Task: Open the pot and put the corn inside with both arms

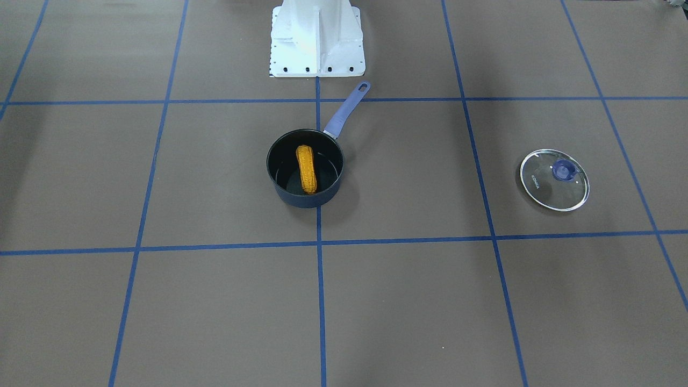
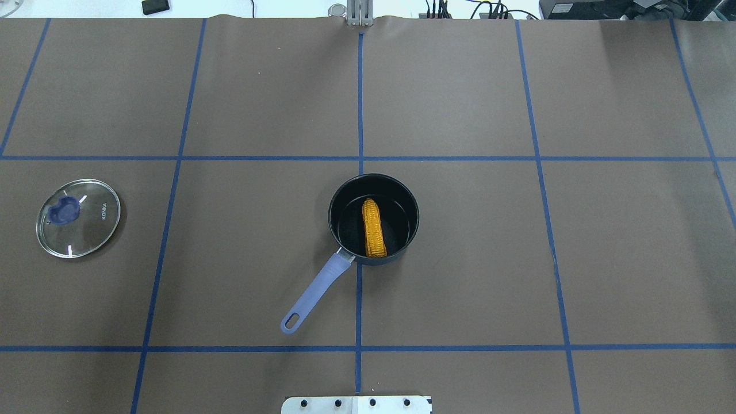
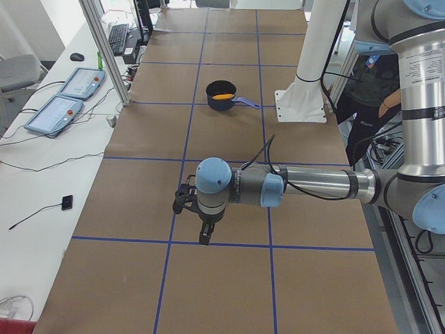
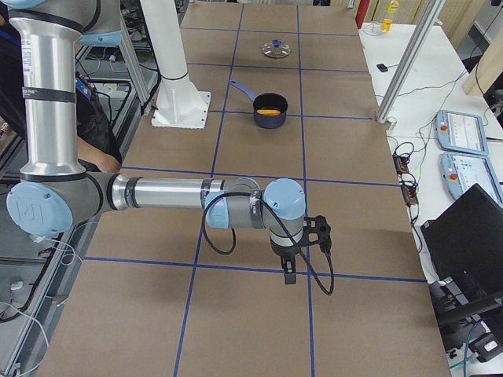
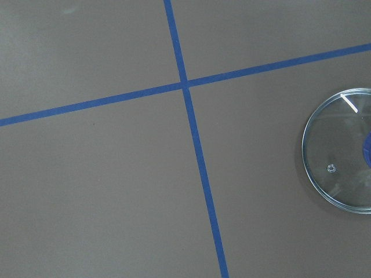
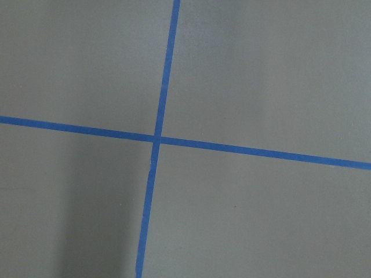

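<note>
Corn (image 2: 372, 228) lies inside the uncovered pot (image 2: 339, 198) at the middle of the table (image 2: 575, 259), its long axis running toward and away from the robot, narrower end seemingly the farther one, with the lid (image 2: 78, 217) well apart, and I cannot tell how far the left claw (image 3: 204, 241) or right claw (image 4: 288, 276) is open.

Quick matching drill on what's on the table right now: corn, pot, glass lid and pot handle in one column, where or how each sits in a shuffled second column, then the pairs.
Things:
1. corn
2. pot
3. glass lid
4. pot handle

Place or state:
A. lying flat, knob up, far out on the robot's left
B. lying inside the pot
C. uncovered, standing upright
D. pointing back toward the white base mount, slightly to the robot's left

Pairs: 1-B, 2-C, 3-A, 4-D
</note>
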Motion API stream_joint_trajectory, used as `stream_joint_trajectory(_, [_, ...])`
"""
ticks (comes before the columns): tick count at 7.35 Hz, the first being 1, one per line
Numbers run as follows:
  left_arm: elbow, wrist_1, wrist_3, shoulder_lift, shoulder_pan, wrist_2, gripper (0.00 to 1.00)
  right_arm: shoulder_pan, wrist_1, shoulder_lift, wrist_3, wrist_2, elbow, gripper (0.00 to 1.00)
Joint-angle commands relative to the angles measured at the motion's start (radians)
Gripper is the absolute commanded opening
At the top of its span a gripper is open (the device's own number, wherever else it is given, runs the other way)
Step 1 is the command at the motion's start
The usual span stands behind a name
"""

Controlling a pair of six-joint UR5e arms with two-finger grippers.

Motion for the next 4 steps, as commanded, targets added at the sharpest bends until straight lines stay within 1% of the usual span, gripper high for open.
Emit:
stream_joint_trajectory(1, [0.002, 0.003, 0.0, 0.002, -0.002, 0.001, 0.99, 0.0, 0.001, -0.008, -0.011, -0.002, -0.001, 1.0])
stream_joint_trajectory(3, [-0.002, -0.005, 0.0, 0.028, -0.002, 0.0, 0.99, 0.0, 0.002, -0.011, -0.003, -0.056, -0.003, 1.0])
stream_joint_trajectory(4, [-0.004, -0.005, 0.0, 0.034, -0.002, 0.0, 0.99, -0.002, 0.002, -0.009, 0.005, -0.055, -0.001, 1.0])
